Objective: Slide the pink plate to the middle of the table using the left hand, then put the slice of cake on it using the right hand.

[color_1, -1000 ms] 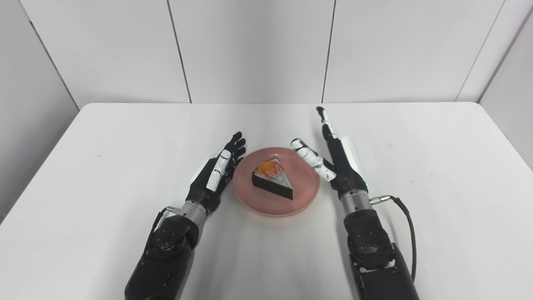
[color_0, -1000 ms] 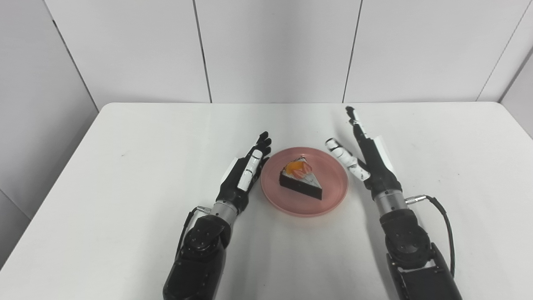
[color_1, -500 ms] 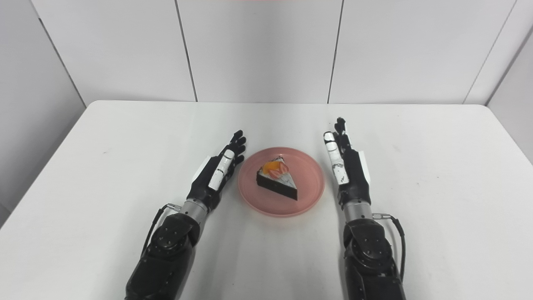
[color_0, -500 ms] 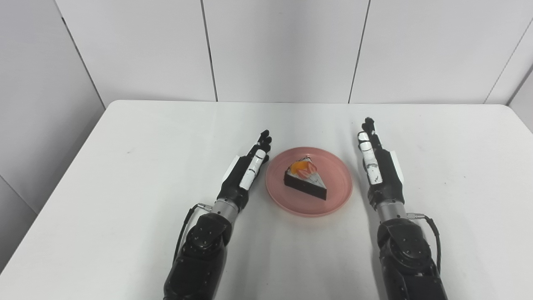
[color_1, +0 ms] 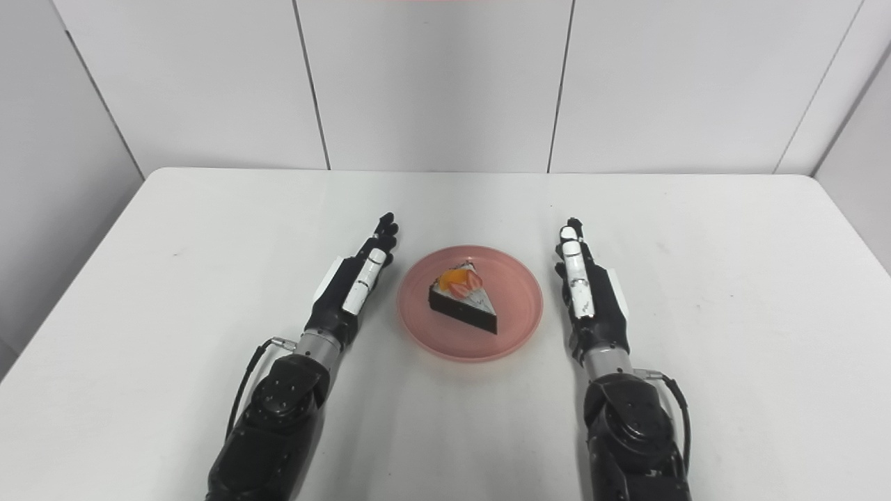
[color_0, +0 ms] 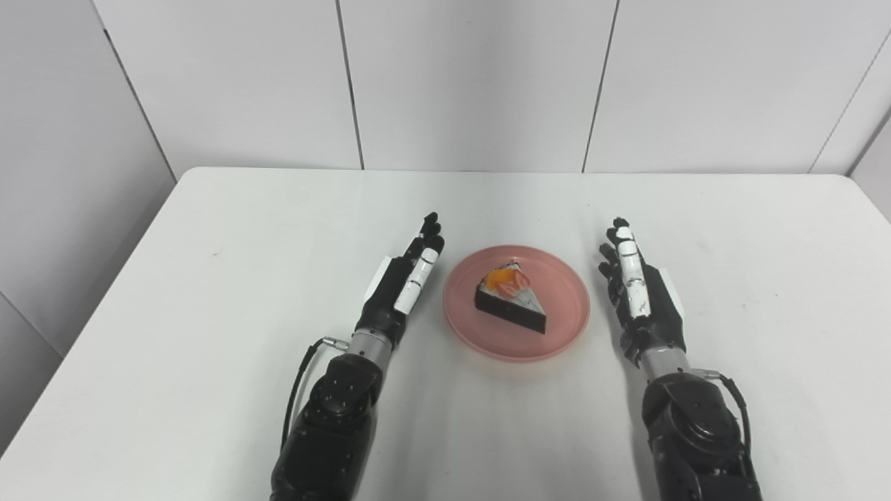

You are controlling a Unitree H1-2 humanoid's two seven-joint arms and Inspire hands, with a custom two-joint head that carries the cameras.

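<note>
Cake slice (color_0: 510, 298) sits on pink plate (color_0: 557, 327) mid-worktop (color_0: 209, 292); left hand (color_0: 404, 285) & right hand (color_0: 644, 299) flank it, both empty w/ fingers extended; task looks complete, next: just withdraw arms

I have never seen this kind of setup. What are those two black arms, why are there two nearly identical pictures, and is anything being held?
Both pictures come from two cameras side by side on a humanoid robot's head, so they show one scene. The black arms are the robot's own. Its left hand and right hand lie open on either side of a pink plate on the white table, touching nothing. A slice of cake with fruit on top sits on the plate. Nothing is held.
</note>
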